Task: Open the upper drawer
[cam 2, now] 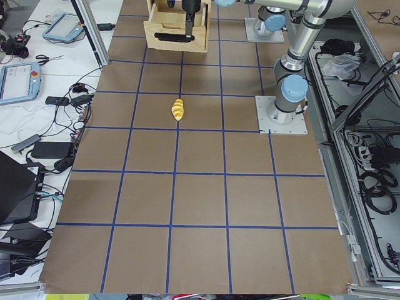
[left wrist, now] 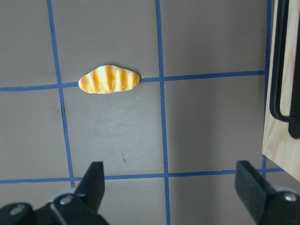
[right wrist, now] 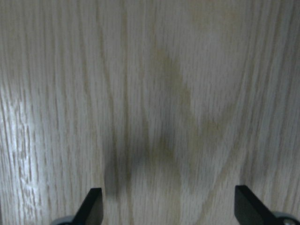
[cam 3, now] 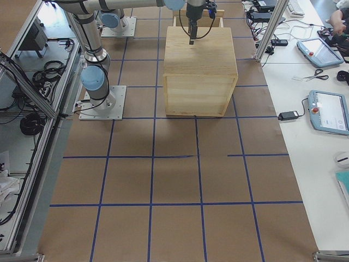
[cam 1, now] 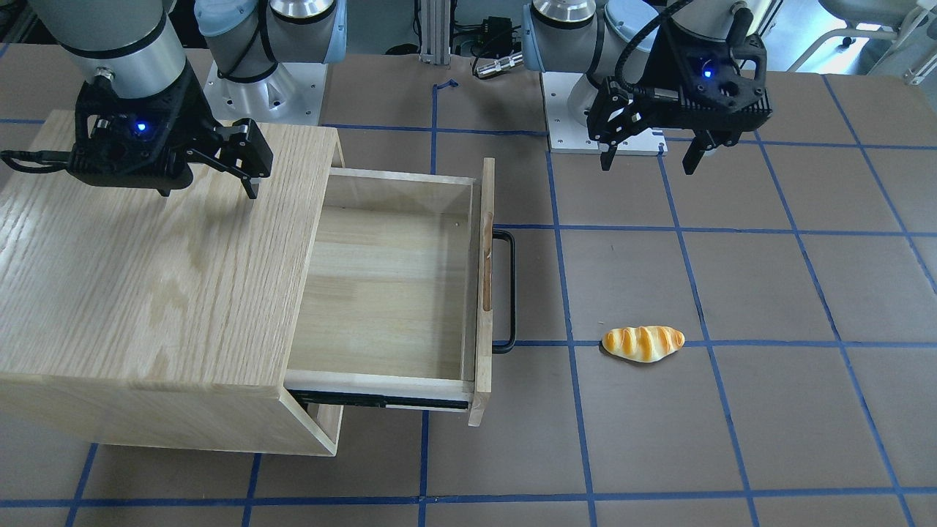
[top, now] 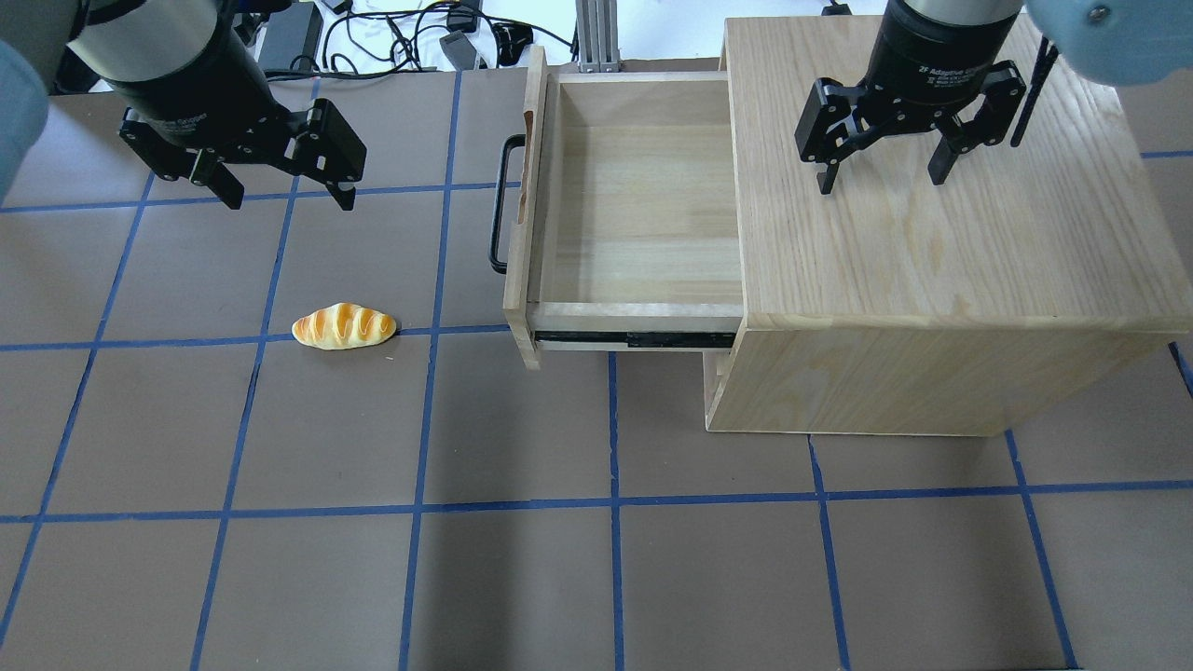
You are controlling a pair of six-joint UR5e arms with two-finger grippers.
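bright even light, soft shadows; right wrist view blurry, glare on cabinet top (right wrist: pixel 18 140)

cabinet (top: pixel 932 261): 1 | upper drawer (top: pixel 634 214): 1 | bar handle (cam 1: pixel 512 293): 1 | bread roll (top: pixel 344 326): 1

The upper drawer (top: pixel 634 200) — light wood, black bar handle — stands pulled well out, level, its inside bare.

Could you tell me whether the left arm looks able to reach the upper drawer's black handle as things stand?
Probably yes. The left pincer hangs open over bare table beside the handle of the upper drawer, with nothing between them; the bread roll lies off to the side.
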